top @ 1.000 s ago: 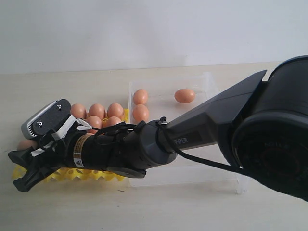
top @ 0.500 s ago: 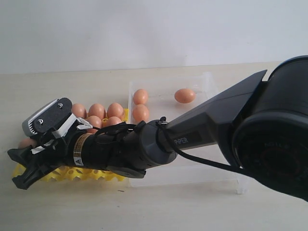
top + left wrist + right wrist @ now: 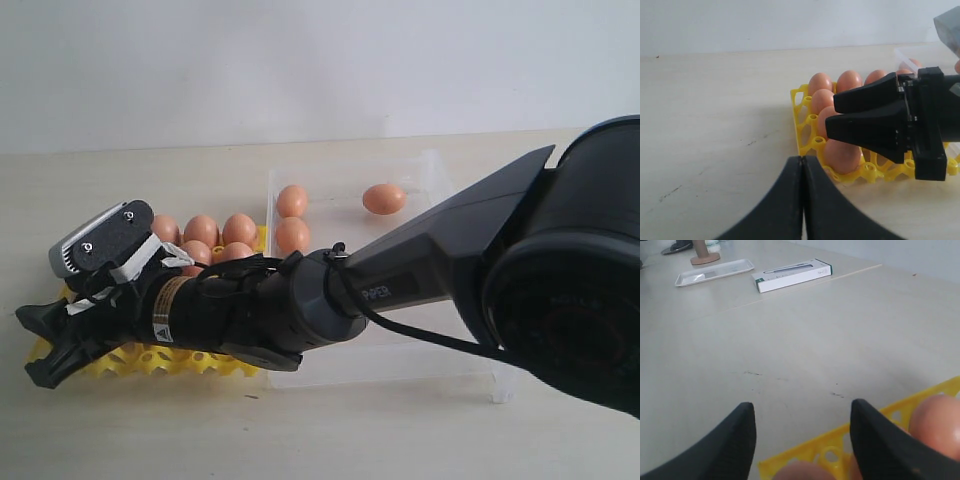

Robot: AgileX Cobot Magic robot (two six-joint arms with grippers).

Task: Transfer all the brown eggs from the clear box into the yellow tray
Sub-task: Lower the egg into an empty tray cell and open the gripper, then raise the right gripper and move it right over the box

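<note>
Closest in, the black left gripper (image 3: pixel 802 167): fingers pressed flat together with nothing between them, well above the pale tabletop (image 3: pixel 715 150) and apart from the tray. Next, the black right arm (image 3: pixel 420 260) reaching across from the right. Its right gripper (image 3: pixel 36 348) hangs over the left end of the bright yellow openwork plastic egg tray (image 3: pixel 801 135), jaws spread and nothing clamped, an egg sitting in a cup just beneath. Against a second ago, the fingertips sit a touch higher and so does the grey wrist camera (image 3: pixel 100 240). The egg that showed just left of the wrist is now hidden behind it. The tray holds smooth orange-brown oval eggs (image 3: pixel 201 230), at least five showing past the arm. Beyond, to the right, the shallow clear plastic box (image 3: pixel 400 365); whether it touches the tray I cannot tell. Three eggs lie in its far half, unmoved.
</note>
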